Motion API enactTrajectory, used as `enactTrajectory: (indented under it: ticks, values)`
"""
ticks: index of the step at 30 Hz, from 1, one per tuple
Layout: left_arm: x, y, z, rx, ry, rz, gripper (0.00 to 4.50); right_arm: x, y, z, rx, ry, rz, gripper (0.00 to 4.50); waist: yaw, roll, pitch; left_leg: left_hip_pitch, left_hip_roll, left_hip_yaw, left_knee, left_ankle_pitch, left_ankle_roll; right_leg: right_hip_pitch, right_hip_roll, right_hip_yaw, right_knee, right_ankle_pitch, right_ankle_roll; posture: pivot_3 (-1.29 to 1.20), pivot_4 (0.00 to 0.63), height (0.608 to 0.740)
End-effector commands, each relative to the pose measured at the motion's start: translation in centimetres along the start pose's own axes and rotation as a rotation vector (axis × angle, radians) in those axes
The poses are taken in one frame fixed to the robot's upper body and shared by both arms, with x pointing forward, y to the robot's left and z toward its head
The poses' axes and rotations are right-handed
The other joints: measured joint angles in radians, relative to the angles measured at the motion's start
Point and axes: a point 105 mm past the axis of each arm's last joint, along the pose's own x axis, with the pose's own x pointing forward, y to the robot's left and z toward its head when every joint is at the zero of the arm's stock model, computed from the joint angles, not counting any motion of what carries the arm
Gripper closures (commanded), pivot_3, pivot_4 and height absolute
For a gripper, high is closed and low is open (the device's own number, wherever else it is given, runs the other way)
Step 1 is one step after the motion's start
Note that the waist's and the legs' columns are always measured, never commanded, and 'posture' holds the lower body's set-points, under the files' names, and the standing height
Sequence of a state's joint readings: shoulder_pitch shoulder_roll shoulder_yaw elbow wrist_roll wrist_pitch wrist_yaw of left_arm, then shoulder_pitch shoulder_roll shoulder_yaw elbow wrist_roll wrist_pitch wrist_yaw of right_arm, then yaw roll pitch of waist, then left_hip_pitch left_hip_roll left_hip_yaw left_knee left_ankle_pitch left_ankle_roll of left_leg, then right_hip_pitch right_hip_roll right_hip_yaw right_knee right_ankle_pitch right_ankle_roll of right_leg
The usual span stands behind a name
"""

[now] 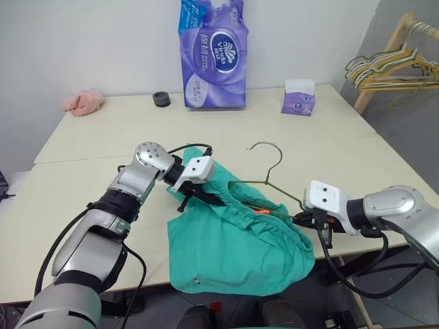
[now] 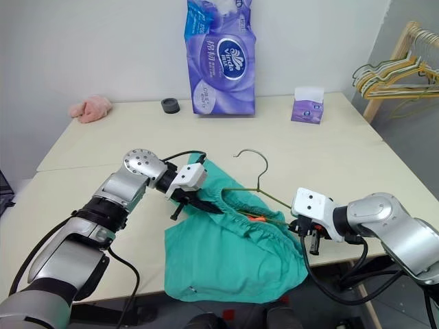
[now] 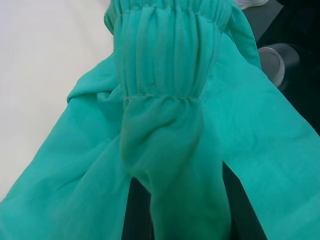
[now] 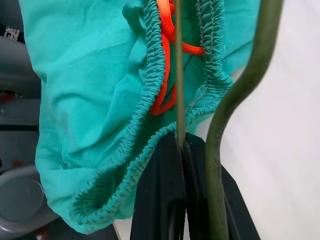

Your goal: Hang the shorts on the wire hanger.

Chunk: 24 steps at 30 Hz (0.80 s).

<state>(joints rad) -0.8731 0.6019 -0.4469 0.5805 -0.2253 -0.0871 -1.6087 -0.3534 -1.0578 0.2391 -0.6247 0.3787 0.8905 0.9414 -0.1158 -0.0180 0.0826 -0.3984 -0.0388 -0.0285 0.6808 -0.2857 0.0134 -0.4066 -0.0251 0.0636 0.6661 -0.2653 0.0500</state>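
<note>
The teal-green shorts lie at the table's front edge, their lower part hanging over it. My left gripper is shut on the gathered waistband at the shorts' left end, and fabric drapes over its fingers. The wire hanger is held above the table with its hook pointing away from me; one arm runs into the waist opening beside an orange drawstring. My right gripper is at the shorts' right end, shut on the hanger's thin wire.
At the back of the table are a pink cloth lump, a small black round object, a tall purple tissue pack and a small tissue box. A wooden rack with more hangers stands to the right.
</note>
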Motion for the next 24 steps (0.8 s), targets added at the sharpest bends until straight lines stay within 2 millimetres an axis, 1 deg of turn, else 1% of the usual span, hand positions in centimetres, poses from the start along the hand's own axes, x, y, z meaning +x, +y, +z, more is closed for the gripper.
enactTrajectory:
  ticks: [1,5,6,9,12,13,14,15,17,20,22,24]
  values:
    - [-0.1,-0.1,0.3,0.02,-0.001,-0.006,4.5,-0.7,0.5,1.8,-0.136,-0.042,0.014,4.5,0.0,0.0,0.0,0.0,0.0,0.0,0.0,0.0,0.0,0.0,0.0,0.0,0.0,0.0,0.0,-0.22,0.057,0.74]
    - [-0.1,-0.2,0.2,0.022,0.001,-0.003,4.5,-1.7,-0.4,0.9,-0.223,0.02,-0.003,3.45,-0.002,0.0,0.0,0.0,0.0,0.0,0.0,0.0,0.0,0.0,0.0,0.0,0.0,0.0,0.0,-0.22,0.058,0.74]
    - [-0.1,-0.1,0.2,0.022,0.0,0.0,4.5,-2.2,-0.7,0.6,-0.24,0.041,-0.012,3.09,-0.002,0.0,0.0,0.0,0.0,0.0,0.0,0.0,0.0,0.0,0.0,0.0,0.0,0.0,0.0,-0.22,0.058,0.74]
    - [-0.3,0.1,0.1,0.02,-0.002,0.015,4.5,-4.1,-2.2,-0.6,-0.268,0.118,-0.063,2.09,-0.001,0.0,0.0,0.0,0.0,0.001,0.0,0.0,0.0,0.0,0.0,0.0,0.0,0.0,0.0,-0.22,0.059,0.74]
    - [-0.5,0.4,0.1,0.021,-0.009,0.036,4.5,-6.0,-3.4,-2.3,-0.218,0.165,-0.134,1.09,0.001,0.0,0.0,0.0,0.0,0.001,0.0,0.0,0.0,0.0,0.0,0.0,0.0,0.0,0.0,-0.22,0.059,0.74]
    - [-0.7,0.5,0.2,0.02,-0.013,0.049,4.5,-7.0,-3.7,-3.9,-0.162,0.189,-0.174,1.09,0.004,0.0,0.0,0.0,0.0,0.001,0.0,0.0,0.0,0.001,0.0,0.0,0.0,0.0,0.0,-0.21,0.064,0.74]
    - [-0.8,0.6,0.2,0.02,-0.016,0.061,4.5,-7.7,-3.7,-5.0,-0.116,0.181,-0.207,1.09,0.008,-0.001,-0.001,0.0,0.0,0.001,0.0,0.0,0.0,0.001,0.0,0.0,0.0,0.0,0.0,-0.21,0.064,0.74]
    - [-0.8,0.6,0.2,0.02,-0.019,0.069,4.5,-8.1,-3.4,-5.6,-0.044,0.135,-0.247,1.09,0.01,-0.002,-0.001,0.0,0.0,0.0,0.0,0.0,0.0,0.001,0.0,-0.001,-0.001,0.0,0.0,-0.21,0.066,0.74]
    - [-1.0,0.8,0.2,0.02,-0.028,0.088,4.5,-8.3,-3.0,-5.5,0.055,0.006,-0.337,1.09,0.011,-0.002,-0.001,0.0,0.0,0.0,0.0,0.0,0.0,0.002,0.001,-0.001,-0.001,0.0,0.0,-0.22,0.068,0.74]
    - [-1.5,0.9,0.3,0.013,-0.04,0.123,4.5,-7.3,-0.9,-5.1,0.185,-0.176,-0.421,1.09,0.008,-0.002,-0.001,0.001,0.0,0.0,0.0,0.0,0.0,0.002,0.001,0.001,0.002,0.0,0.0,-0.22,0.071,0.74]
    - [-1.9,1.1,0.4,0.002,-0.052,0.145,4.5,-6.2,1.0,-4.6,0.247,-0.241,-0.406,1.09,0.004,-0.001,-0.001,0.003,0.0,0.001,0.001,0.0,0.0,0.001,0.001,0.002,0.007,0.0,0.0,-0.22,0.072,0.74]
    - [-2.3,1.2,0.6,-0.008,-0.058,0.16,4.5,-4.9,2.9,-4.6,0.352,-0.278,-0.372,1.09,0.001,-0.001,-0.001,0.005,0.0,0.003,0.001,0.0,0.0,0.002,0.001,0.004,0.01,-0.001,0.001,-0.22,0.072,0.74]
